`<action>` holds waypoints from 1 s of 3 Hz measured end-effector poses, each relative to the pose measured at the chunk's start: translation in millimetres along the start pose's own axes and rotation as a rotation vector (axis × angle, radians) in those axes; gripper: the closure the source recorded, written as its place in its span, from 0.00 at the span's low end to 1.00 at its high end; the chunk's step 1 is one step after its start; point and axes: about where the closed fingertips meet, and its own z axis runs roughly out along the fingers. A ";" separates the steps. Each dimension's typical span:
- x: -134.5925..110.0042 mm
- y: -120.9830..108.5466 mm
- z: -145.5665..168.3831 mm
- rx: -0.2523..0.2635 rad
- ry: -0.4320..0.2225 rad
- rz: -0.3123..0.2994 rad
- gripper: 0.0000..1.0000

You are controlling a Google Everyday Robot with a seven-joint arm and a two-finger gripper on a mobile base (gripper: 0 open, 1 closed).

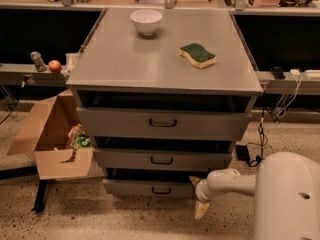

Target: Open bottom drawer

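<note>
The bottom drawer [135, 188] is the lowest and narrowest grey front of the metal cabinet, with a small dark loop handle [161, 190] at its centre. Its front sits close under the middle drawer, with a dark gap above it. My gripper [196, 196] is low, near the floor, at the right end of the bottom drawer's front, to the right of the handle. Its two pale fingers are spread, one up by the drawer's corner and one [200, 211] down by the floor, and hold nothing. My white arm [235, 181] reaches in from the right.
The cabinet top [115, 59] holds a white bowl [146, 21] and a green-and-yellow sponge [198, 55]. An open cardboard box [55, 134] stands on the floor to the left. Cables [260, 134] hang at the right. My white arm [287, 199] fills the lower right.
</note>
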 end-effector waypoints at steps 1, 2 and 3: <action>15.3 -12.9 24.0 -0.002 -0.011 0.044 0.00; 25.3 -24.5 43.2 -0.019 -0.022 0.078 0.00; 27.0 -26.8 59.4 -0.045 -0.030 0.091 0.13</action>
